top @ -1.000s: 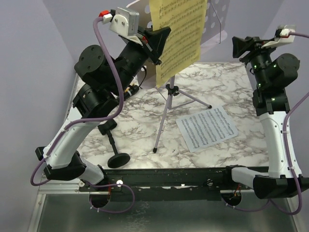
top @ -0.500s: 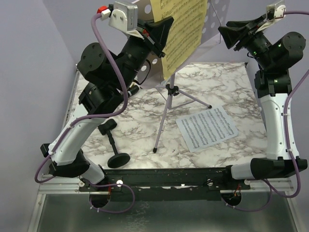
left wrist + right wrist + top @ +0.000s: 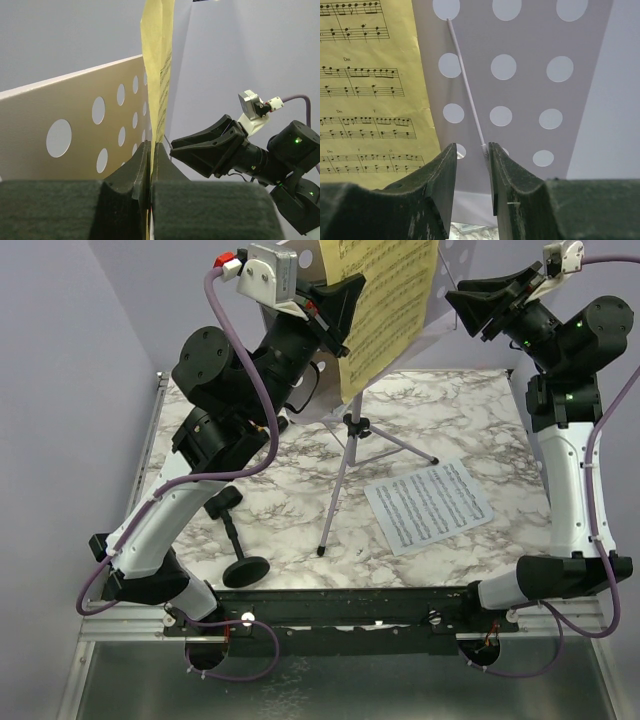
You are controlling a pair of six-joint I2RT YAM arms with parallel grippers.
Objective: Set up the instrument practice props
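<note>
We saw the left gripper (image 3: 151, 156) pinching the yellow page's (image 3: 385, 300) edge, holding it upright against the stand (image 3: 530, 92) at the top centre of the overhead view. The right gripper (image 3: 472, 152), upper right, hovered facing the stand's holes, jaws narrowly apart and gripping nothing. The white page (image 3: 428, 503) lay flat right of centre. The mic stand (image 3: 236, 545) sat lower left.
</note>
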